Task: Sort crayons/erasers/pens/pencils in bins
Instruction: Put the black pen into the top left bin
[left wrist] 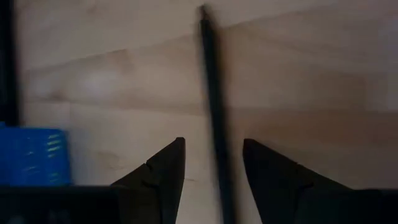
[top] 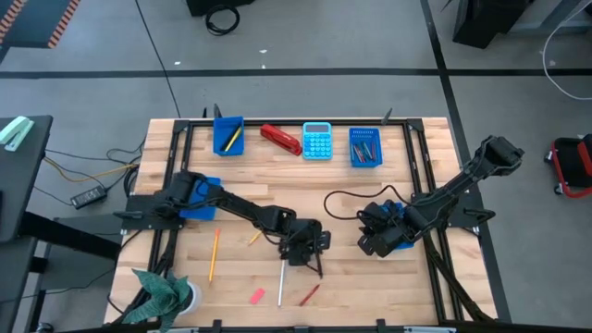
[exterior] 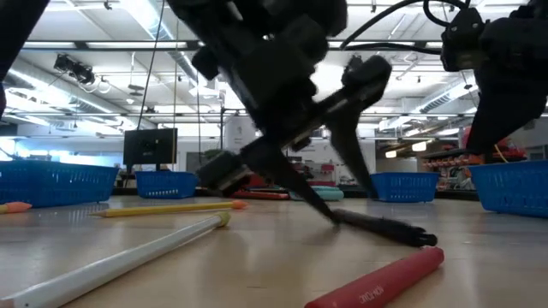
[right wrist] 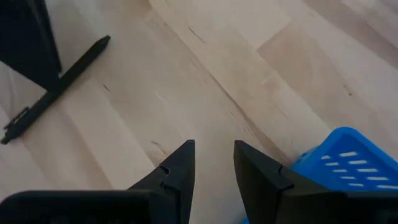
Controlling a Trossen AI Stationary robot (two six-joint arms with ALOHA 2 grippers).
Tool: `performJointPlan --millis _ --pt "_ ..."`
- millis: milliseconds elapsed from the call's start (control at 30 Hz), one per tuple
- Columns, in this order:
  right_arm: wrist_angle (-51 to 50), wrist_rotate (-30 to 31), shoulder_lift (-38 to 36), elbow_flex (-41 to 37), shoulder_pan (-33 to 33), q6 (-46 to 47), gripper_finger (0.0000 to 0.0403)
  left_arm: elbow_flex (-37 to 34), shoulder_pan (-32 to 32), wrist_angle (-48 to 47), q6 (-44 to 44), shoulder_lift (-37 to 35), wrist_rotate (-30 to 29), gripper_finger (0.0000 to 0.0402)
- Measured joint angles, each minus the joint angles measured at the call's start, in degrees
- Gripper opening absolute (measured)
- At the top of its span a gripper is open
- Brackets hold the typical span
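Note:
A black pen [left wrist: 214, 112] lies flat on the wooden table [top: 370, 287] near its middle front. My left gripper [left wrist: 213, 142] is open and low over the pen, slanting down, with one finger on each side and a gap to both. The pen [right wrist: 56, 84] also shows in the right wrist view. My right gripper [right wrist: 214, 144] is open and empty, hanging beside a blue bin [right wrist: 339, 162] at the table's right. A white pencil [top: 281, 282], a red crayon [top: 309, 294], a pink eraser [top: 258, 296] and an orange pencil [top: 214, 254] lie on the table near the front.
Two blue bins stand at the far edge: one [top: 228, 134] holds a yellow pencil, the other [top: 364, 146] holds dark sticks. Between them lie a red stapler [top: 280, 139] and a light-blue calculator [top: 317, 141]. Another bin [top: 199, 199] sits under my left arm. A green plant [top: 162, 294] stands front left.

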Motion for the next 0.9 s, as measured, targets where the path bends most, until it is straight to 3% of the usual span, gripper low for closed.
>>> performJointPlan --millis 167,433,700,900 --pt "-0.26 0.07 -0.02 0.0 0.0 -0.56 0.0117 3.84 0.12 -2.77 -4.24 1.66 -0.03 0.0171" --pt "-0.81 0.55 0.0 0.0 -0.5 -5.07 0.0117 9.7 0.01 -17.82 -11.38 1.48 0.23 0.0171" --pt "-1.38 0.57 -0.01 0.0 -2.4 -9.48 0.0117 10.08 0.68 -16.73 -17.5 1.48 0.41 0.0171" --pt "-4.88 -1.74 -0.35 2.6 -2.38 -9.89 0.0117 14.89 0.61 -23.99 -21.16 1.5 1.76 0.0153"
